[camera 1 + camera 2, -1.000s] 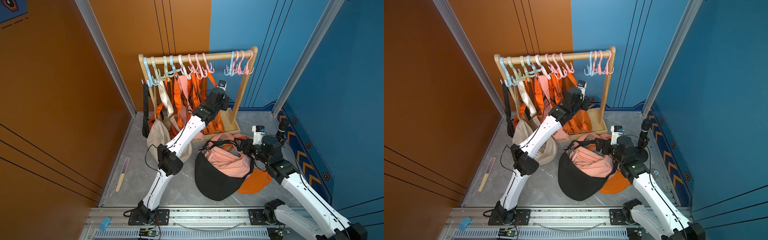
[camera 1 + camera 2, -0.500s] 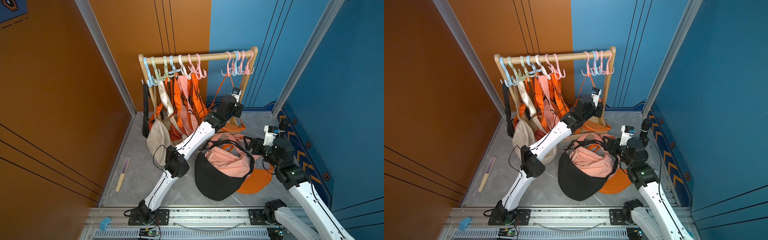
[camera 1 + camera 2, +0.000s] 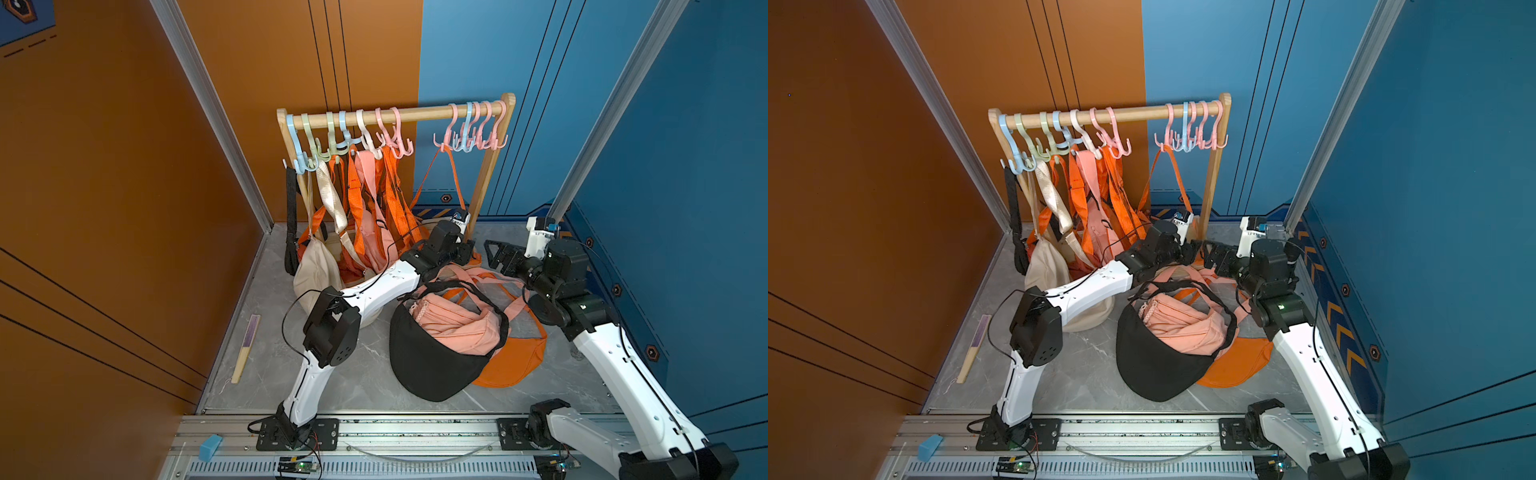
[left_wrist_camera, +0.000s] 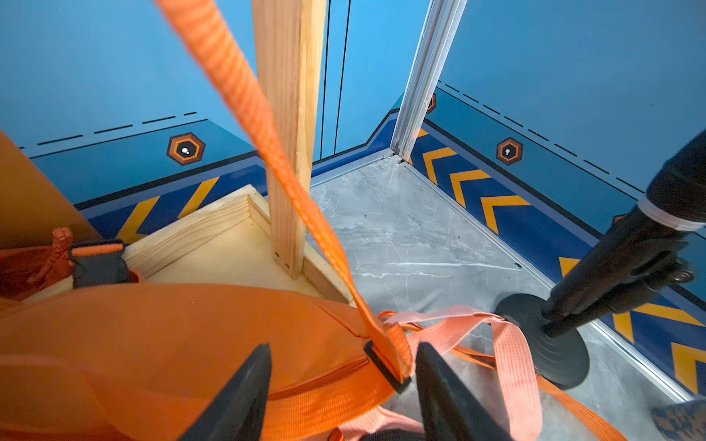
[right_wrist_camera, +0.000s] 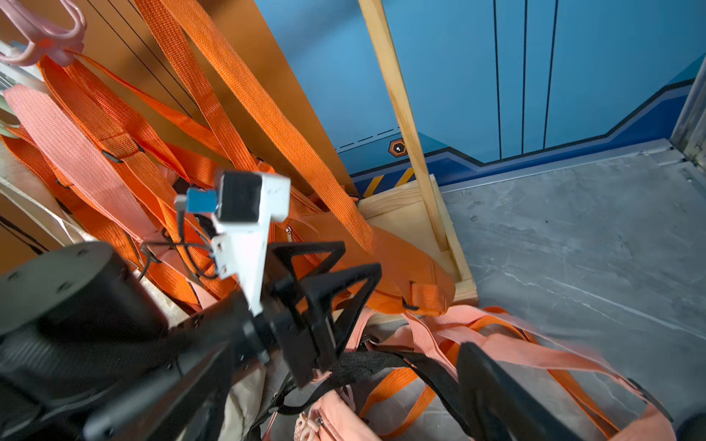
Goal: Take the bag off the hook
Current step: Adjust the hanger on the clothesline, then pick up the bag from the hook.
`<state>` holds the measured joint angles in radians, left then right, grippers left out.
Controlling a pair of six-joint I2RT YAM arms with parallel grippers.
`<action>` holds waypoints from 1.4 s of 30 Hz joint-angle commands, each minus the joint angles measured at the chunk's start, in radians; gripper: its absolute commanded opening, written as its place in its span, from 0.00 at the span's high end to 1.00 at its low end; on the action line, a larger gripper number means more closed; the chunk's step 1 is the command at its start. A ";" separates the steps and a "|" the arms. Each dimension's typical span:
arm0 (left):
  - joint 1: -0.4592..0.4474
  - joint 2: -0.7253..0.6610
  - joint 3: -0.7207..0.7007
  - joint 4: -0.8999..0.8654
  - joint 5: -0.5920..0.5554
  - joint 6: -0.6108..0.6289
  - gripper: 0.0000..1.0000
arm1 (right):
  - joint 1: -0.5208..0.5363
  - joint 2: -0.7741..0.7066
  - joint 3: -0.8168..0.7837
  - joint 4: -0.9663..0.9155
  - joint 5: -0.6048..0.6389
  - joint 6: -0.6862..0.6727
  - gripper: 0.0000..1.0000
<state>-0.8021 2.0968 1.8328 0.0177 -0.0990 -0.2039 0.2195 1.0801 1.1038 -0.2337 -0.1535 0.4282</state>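
We see the left end effector down low with its fingers spread, straddling but not pinching the corner of the orange bag where the strap is sewn on. The bag lies slumped on its side on the wooden rack base, its long axis roughly along that base and its strap end nearest the post, while the strap rises straight to a pink hook. The right end effector hangs near, fingers spread, holding nothing.
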 commanded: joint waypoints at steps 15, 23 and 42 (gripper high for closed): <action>-0.017 -0.437 -0.514 0.296 -0.037 -0.032 0.29 | 0.078 0.469 0.552 -0.095 -0.040 -0.131 0.00; 0.089 -0.594 -0.624 0.302 -0.046 -0.067 0.29 | 0.122 0.591 0.623 -0.100 0.053 -0.183 0.11; 0.179 -0.453 -0.344 0.197 -0.001 0.123 0.26 | 0.102 0.589 0.591 -0.074 0.111 -0.171 1.00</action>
<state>-0.6281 1.6238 1.4208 0.2340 -0.1219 -0.1486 0.3351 1.7107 1.7027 -0.3145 -0.0547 0.2581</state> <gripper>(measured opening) 0.733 0.047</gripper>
